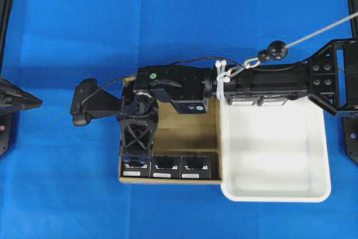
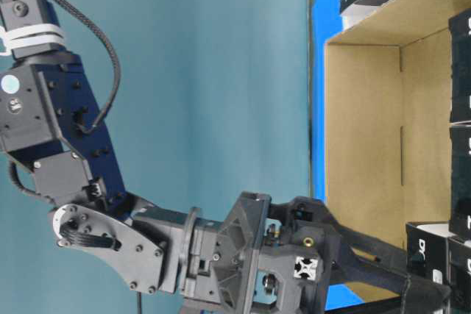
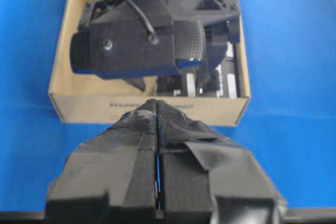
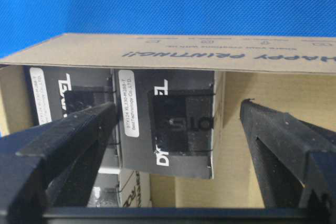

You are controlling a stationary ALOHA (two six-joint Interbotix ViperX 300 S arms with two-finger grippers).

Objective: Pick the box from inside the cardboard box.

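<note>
Close in, the right gripper (image 4: 176, 145) hangs with jaws spread wide around the box (image 4: 168, 124) at the cardboard box's (image 1: 168, 132) 7 o'clock corner, not pinching it. Farther at 9 o'clock, the left gripper (image 3: 158, 124) sits fully closed, empty.

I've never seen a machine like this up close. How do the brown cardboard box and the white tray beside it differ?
The cardboard box is brown, sharp-cornered and holds a row of small black boxes; the white tray is glossy, round-cornered and shows two small black boxes inside, partly hidden under the arm. The right tool, fingers spread, reaches into the cardboard box, while only the arm passes over the white tray's edge. The white tray looks somewhat larger. Both are low-walled, open-topped and sit side by side on the blue table.
</note>
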